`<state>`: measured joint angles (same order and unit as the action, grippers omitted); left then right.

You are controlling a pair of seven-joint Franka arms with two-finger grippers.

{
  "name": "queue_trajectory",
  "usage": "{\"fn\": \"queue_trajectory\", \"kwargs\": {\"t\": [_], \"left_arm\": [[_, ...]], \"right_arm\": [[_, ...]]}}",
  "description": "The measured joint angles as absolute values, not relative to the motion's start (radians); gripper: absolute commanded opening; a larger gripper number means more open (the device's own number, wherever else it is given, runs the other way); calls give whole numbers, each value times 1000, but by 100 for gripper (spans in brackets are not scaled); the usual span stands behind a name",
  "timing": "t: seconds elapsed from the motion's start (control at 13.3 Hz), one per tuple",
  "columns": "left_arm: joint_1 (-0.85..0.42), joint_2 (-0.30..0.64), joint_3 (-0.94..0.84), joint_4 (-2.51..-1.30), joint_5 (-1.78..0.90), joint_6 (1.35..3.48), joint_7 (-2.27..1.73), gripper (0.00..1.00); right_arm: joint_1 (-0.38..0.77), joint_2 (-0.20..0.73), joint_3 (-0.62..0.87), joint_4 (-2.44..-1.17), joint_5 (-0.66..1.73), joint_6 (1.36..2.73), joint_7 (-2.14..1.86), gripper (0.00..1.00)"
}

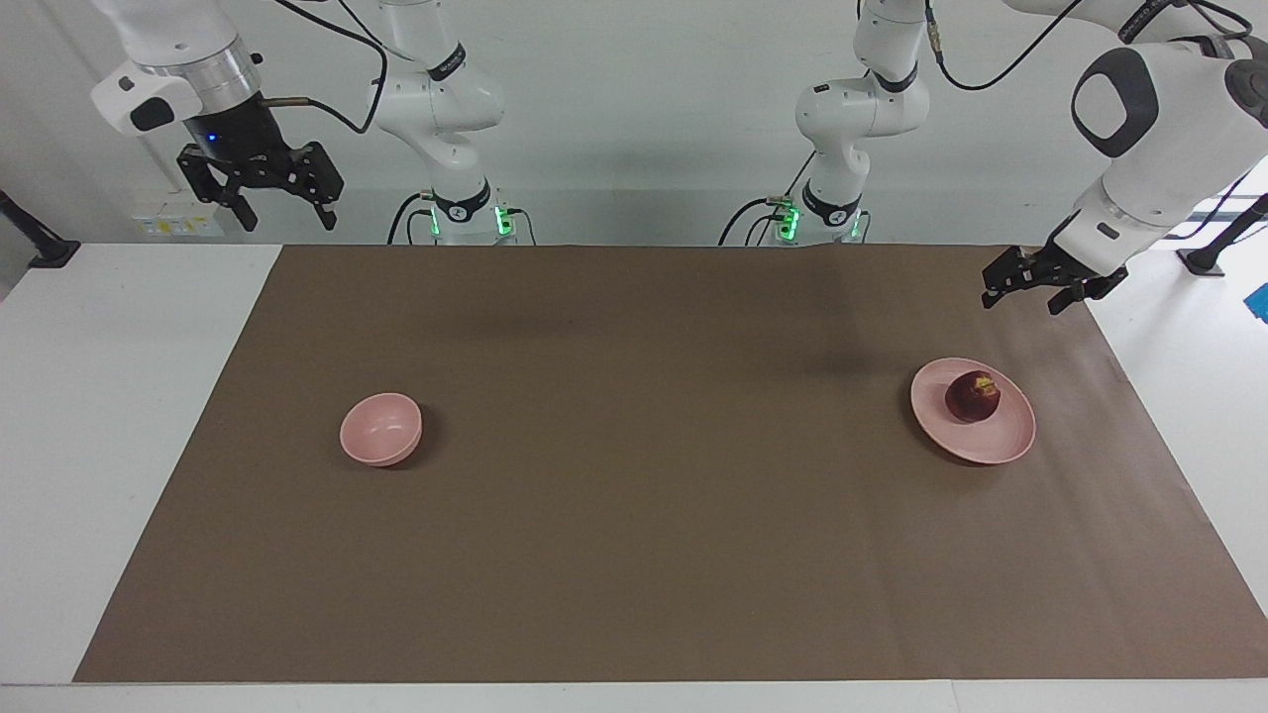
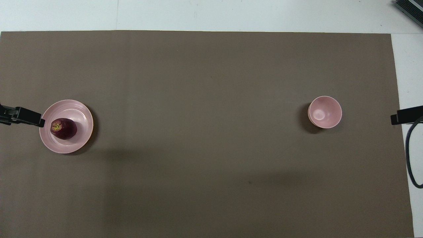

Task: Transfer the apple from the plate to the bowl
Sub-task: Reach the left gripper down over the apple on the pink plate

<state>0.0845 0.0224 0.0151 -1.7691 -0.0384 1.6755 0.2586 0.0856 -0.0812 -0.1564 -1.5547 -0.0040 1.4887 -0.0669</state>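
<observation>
The dark red apple [image 1: 973,396] [image 2: 63,129] lies on the flat pink plate [image 1: 1003,443] [image 2: 82,114] toward the left arm's end of the table. The small deep pink bowl [image 1: 381,428] [image 2: 325,112] stands empty toward the right arm's end. My left gripper [image 1: 1025,300] is open and empty, tilted, high over the mat beside the plate; one of its fingers [image 2: 29,117] shows in the overhead view. My right gripper [image 1: 284,216] is open and empty, raised over the table's edge at the right arm's end; one of its fingers [image 2: 404,115] shows in the overhead view.
A brown mat [image 1: 634,555] [image 2: 211,82] covers most of the white table [image 1: 119,396]. A black cable [image 2: 409,158] hangs at the right arm's end. A dark object [image 2: 409,8] sits at the table's corner farthest from the robots.
</observation>
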Motion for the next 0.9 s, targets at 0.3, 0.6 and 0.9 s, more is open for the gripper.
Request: {"fn": "queue_trajectory", "kwargs": {"t": [0.3,0.6,0.9], "left_arm": [[98,24,15,-1903,-38,1814,279,100],[109,37,15,-2055,-38,2016,284,100],[122,79,15,-2148,-38,2177,292,100]], "right_arm": [[86,-81,-156,-1555,-4,1489,-67,100],[86,-82,-156,-1555,-4,1489,-67,100],[86,-82,-156,-1555,-4,1489,-67,100]]}}
